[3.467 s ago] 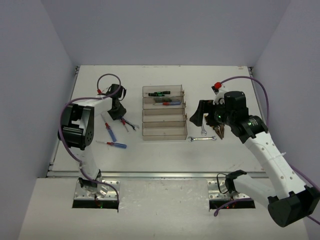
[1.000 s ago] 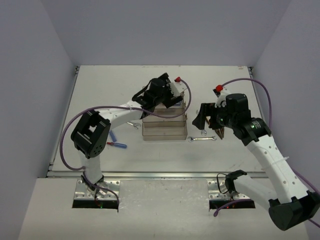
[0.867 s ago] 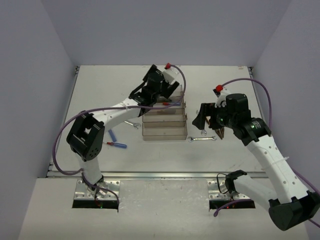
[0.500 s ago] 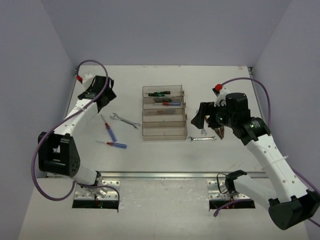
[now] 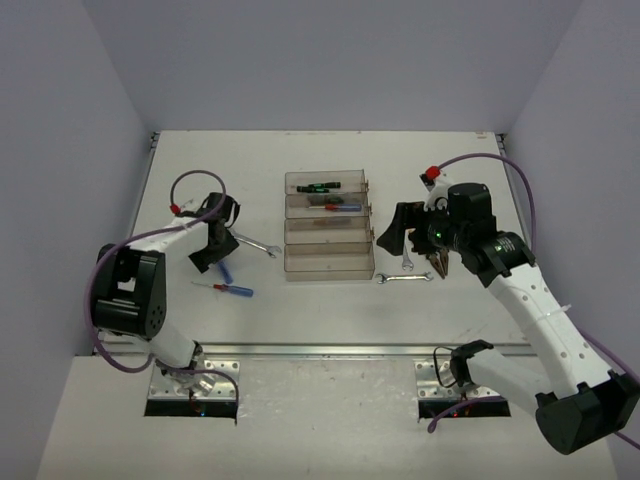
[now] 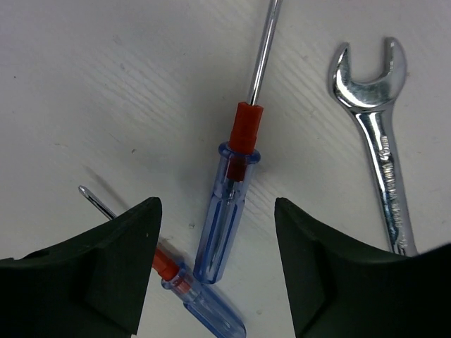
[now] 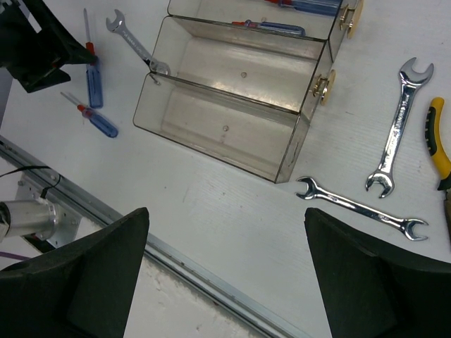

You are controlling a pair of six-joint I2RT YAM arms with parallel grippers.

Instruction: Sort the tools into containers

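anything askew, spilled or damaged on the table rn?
Nothing stands out. The trays sit upright in a straight row. Unsorted tools lie flat on the table: blue screwdriver, second screwdriver and left wrench on one side; far right wrench, near right wrench and pliers on the other. The left end effector straddles the blue screwdriver, jaws apart.

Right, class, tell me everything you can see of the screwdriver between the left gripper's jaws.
The screwdriver has a clear blue plastic handle, a red collar and a thin bare metal shaft. It lies flat on the white table, shaft pointing away from the left gripper, between its open jaws, which stand apart from it. Its handle end lies close to a second screwdriver.
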